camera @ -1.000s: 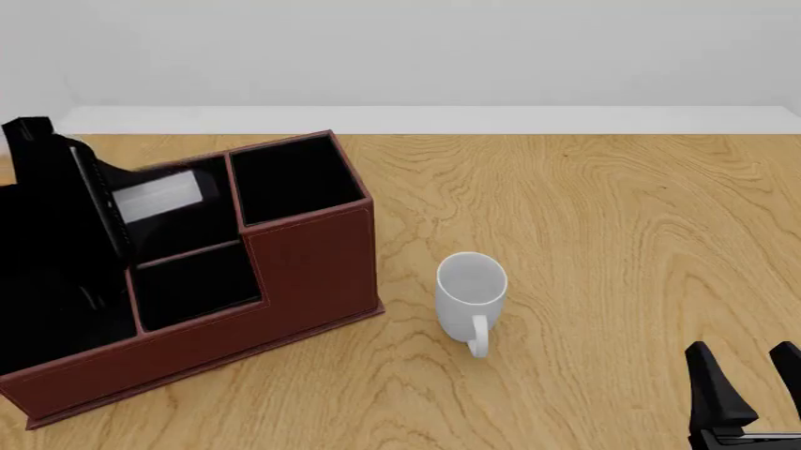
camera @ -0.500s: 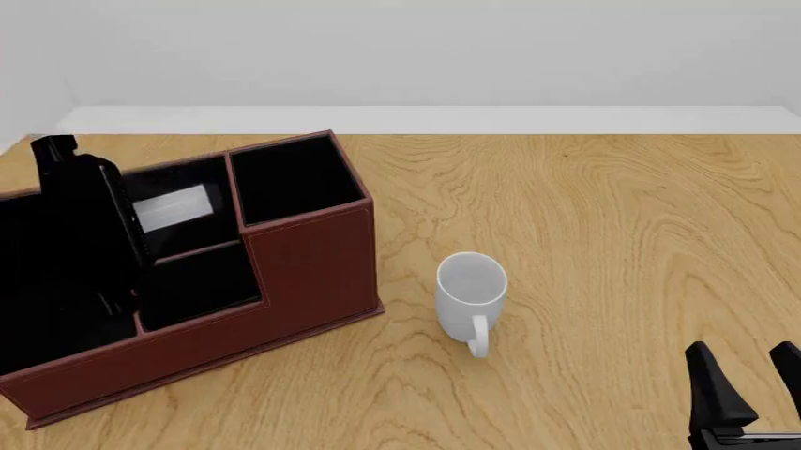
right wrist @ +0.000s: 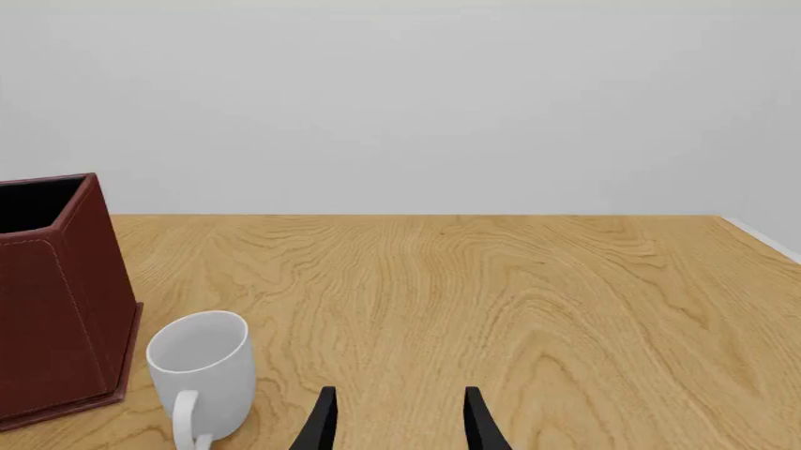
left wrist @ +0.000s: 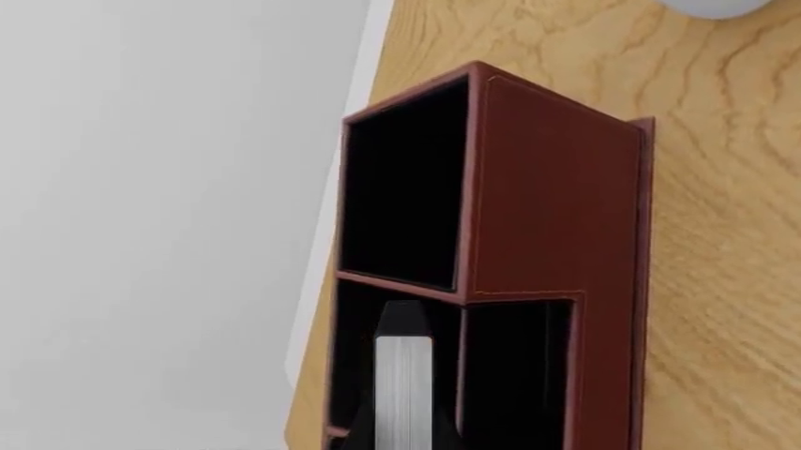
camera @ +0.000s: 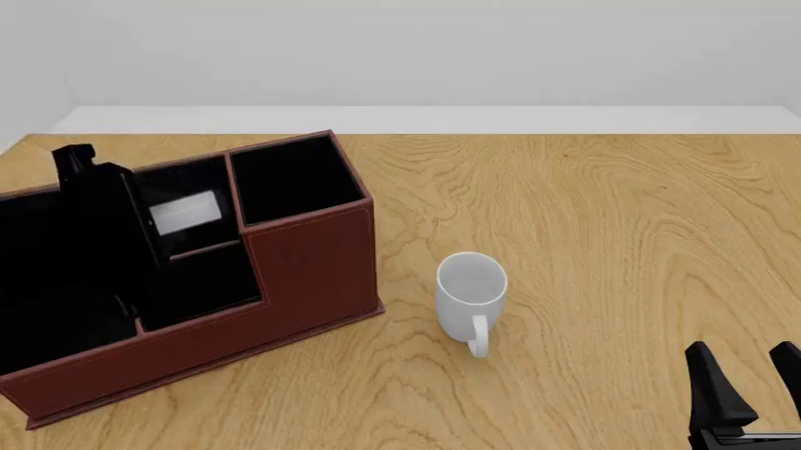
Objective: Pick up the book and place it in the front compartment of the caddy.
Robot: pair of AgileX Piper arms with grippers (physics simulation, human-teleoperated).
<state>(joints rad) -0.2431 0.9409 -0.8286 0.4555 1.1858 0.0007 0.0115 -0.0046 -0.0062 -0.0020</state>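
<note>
No readable writing appeared. The caddy (camera: 313, 258) was a reddish-brown, leather-look box with black-lined compartments. The book (left wrist: 403, 389) — thin, black, with white page edges — stood inside a rear compartment. The left gripper's (camera: 94, 202) opening could not be determined. The right gripper (right wrist: 394, 422) was open and empty, near the white mug (camera: 472, 291).

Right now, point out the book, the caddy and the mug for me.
book (camera: 188, 213): front view, on its white page-edge strip.
caddy (camera: 313, 258): front view, on its reddish-brown stepped front wall.
mug (camera: 471, 291): front view, on its white outer wall below the rim.
</note>
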